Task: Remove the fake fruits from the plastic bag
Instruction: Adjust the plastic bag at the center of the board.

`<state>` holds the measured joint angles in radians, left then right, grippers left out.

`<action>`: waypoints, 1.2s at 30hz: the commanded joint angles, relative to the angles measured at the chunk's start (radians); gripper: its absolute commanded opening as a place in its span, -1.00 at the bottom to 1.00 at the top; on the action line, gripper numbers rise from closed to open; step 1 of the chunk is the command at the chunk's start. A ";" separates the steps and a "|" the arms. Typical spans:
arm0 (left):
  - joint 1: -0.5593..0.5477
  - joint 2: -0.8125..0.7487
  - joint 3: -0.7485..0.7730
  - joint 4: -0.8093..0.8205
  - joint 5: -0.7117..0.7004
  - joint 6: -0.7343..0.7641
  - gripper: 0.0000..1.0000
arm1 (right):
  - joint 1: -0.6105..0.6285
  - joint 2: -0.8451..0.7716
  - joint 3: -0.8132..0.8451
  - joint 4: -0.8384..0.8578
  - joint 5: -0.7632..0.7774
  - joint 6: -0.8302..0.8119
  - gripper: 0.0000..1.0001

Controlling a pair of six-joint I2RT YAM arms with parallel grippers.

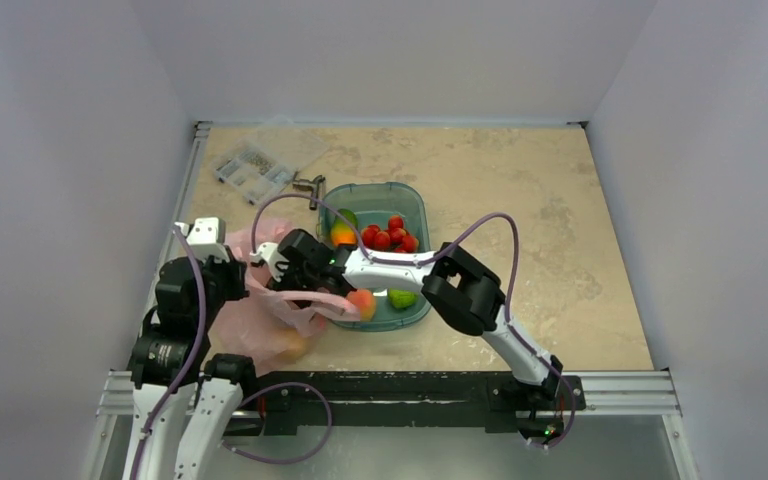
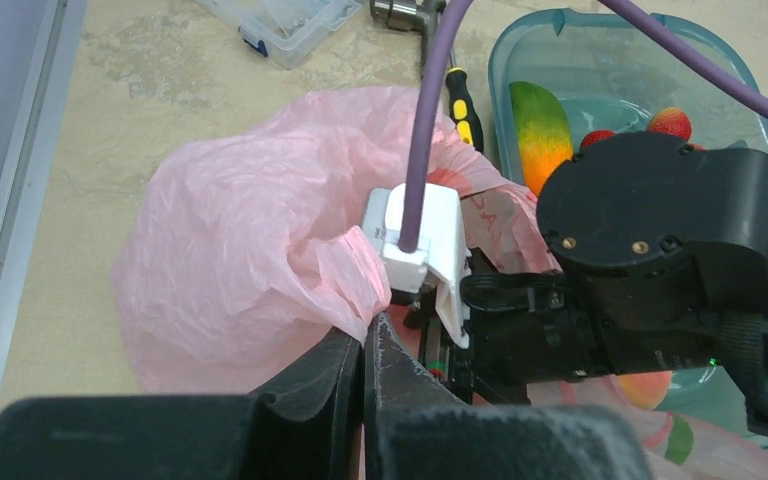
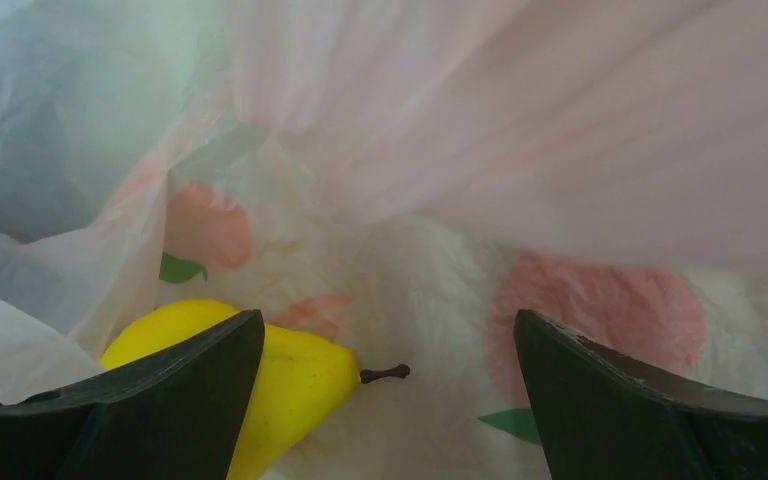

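Note:
The pink plastic bag (image 1: 260,315) lies crumpled left of the teal tub (image 1: 415,200). My left gripper (image 2: 378,318) is shut on a fold of the bag's edge (image 2: 355,275). My right gripper (image 3: 390,340) is inside the bag, open wide. A yellow pear-shaped fruit (image 3: 295,380) with a dark stem lies on the bag's floor, partly behind the left finger (image 3: 160,400). In the tub sit a bunch of small red fruits (image 1: 390,236), a green fruit (image 1: 401,298) and a peach-orange fruit (image 1: 362,303).
A green-to-orange mango (image 1: 343,232) also lies in the tub. A clear parts box (image 1: 255,165) stands at the back left. A metal tool (image 1: 307,185) and a yellow-black screwdriver (image 2: 465,105) lie between the box and the tub.

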<state>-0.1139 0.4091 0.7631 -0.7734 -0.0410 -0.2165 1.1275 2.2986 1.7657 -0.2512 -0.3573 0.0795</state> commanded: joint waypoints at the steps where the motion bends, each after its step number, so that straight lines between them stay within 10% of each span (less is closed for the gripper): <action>1: -0.004 0.016 0.015 0.031 0.002 0.008 -1.00 | 0.029 -0.091 -0.065 0.034 -0.053 -0.050 0.98; 15: 0.000 0.110 0.041 0.092 -0.043 -0.032 -1.00 | 0.000 -0.081 -0.001 0.166 0.182 0.175 0.95; 23: 0.000 0.352 0.347 0.083 0.064 0.046 -1.00 | -0.123 -0.137 -0.041 0.349 0.076 0.345 0.98; 36: -0.001 0.150 0.039 0.054 0.010 0.056 -1.00 | -0.046 -0.162 -0.163 0.464 -0.075 0.180 0.97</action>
<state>-0.1135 0.5861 0.8120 -0.7353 0.0177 -0.1715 1.0328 2.1586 1.5944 0.1978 -0.4015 0.3527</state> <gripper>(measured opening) 0.005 0.987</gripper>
